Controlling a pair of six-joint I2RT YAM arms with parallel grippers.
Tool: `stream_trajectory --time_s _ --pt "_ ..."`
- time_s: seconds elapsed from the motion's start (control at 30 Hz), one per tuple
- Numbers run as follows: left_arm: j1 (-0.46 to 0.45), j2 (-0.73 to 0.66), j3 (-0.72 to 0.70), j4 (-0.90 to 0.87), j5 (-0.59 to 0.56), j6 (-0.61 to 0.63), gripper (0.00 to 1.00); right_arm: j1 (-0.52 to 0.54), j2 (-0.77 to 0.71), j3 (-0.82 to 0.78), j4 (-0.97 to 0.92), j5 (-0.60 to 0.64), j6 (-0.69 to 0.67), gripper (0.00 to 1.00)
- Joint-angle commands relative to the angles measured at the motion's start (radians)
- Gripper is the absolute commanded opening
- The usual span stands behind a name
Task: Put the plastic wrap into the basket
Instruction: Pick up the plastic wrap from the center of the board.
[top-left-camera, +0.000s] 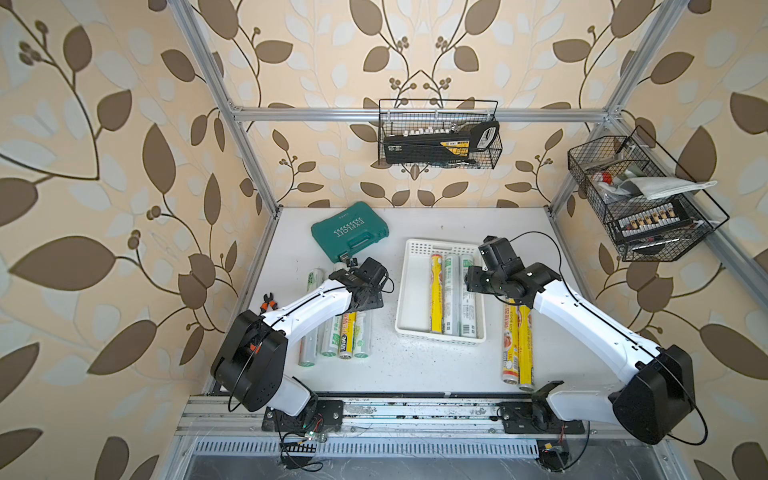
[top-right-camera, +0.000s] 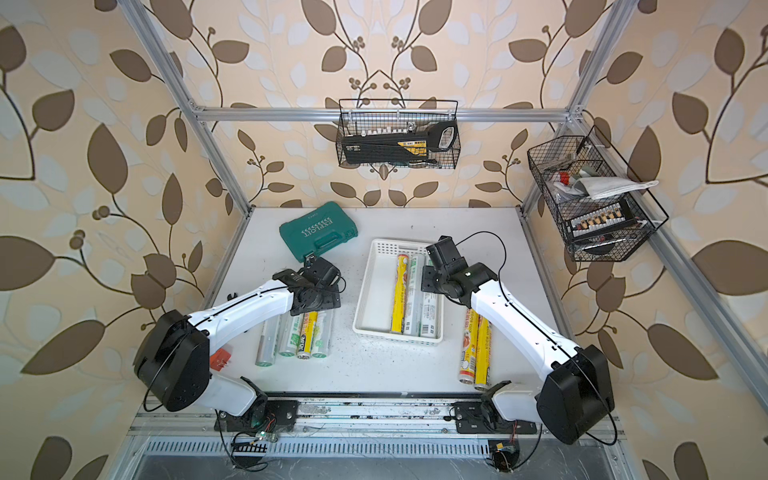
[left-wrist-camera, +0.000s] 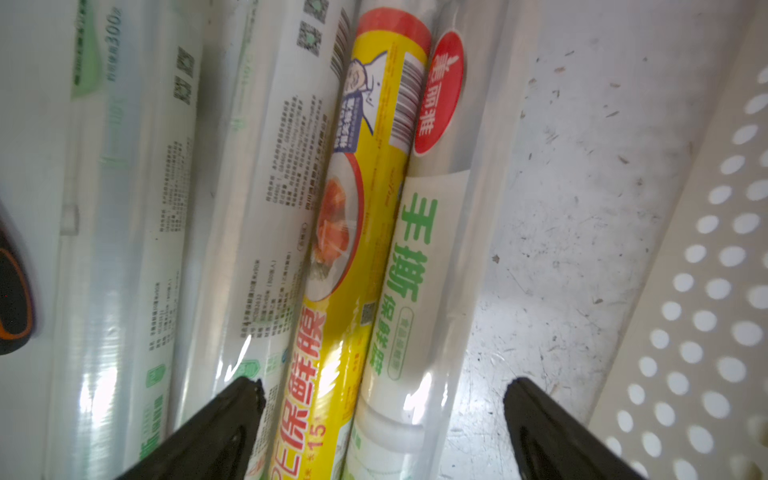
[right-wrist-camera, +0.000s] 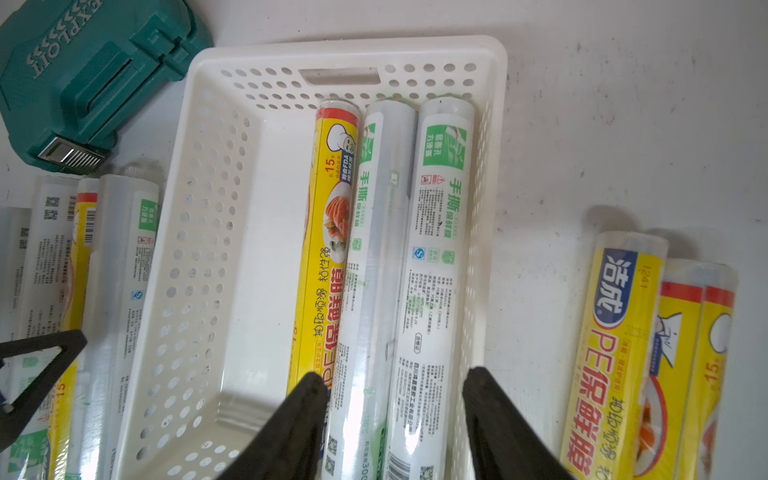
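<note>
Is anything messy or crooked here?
Mostly tidy. The green case lies crooked on the table, while the rolls lie straight. A white cloth hangs over the rim of the wire basket on the right wall. Nothing looks broken.

The left arm (top-left-camera: 309, 302) covers a large part of four rolls (top-left-camera: 347, 336) lying on the bench (top-left-camera: 415, 365). The right arm (top-left-camera: 582, 318) hides the far ends of two yellow rolls (top-left-camera: 515, 347). The pliers (top-left-camera: 269, 306) show only partly.

Beige leaf-pattern wallpaper (top-left-camera: 104, 166); aluminium frame (top-left-camera: 311, 113); speckled white tabletop (top-left-camera: 436, 365); black wire baskets (top-left-camera: 392, 124) hanging.
</note>
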Motion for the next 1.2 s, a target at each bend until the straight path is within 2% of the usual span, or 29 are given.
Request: stream_trajectory --time_s 0.0,0.37,0.6,1.17 --pt "0.003 0.015 -0.009 0.041 0.048 -0.031 0.94 -0.009 -0.029 -0.02 0.016 -0.022 -0.014 0.57" --pt "0.001 0.065 -0.014 0.082 0.083 -0.033 0.89 -0.032 -0.049 -0.037 0.017 -0.043 -0.014 0.57" --pt "0.0 0.088 -0.015 0.106 0.109 -0.03 0.77 -0.044 -0.051 -0.05 0.024 -0.053 -0.017 0.58" --pt "-0.036 0.195 0.031 0.102 0.123 -0.031 0.71 -0.058 -0.031 -0.06 0.038 -0.088 -0.015 0.58"
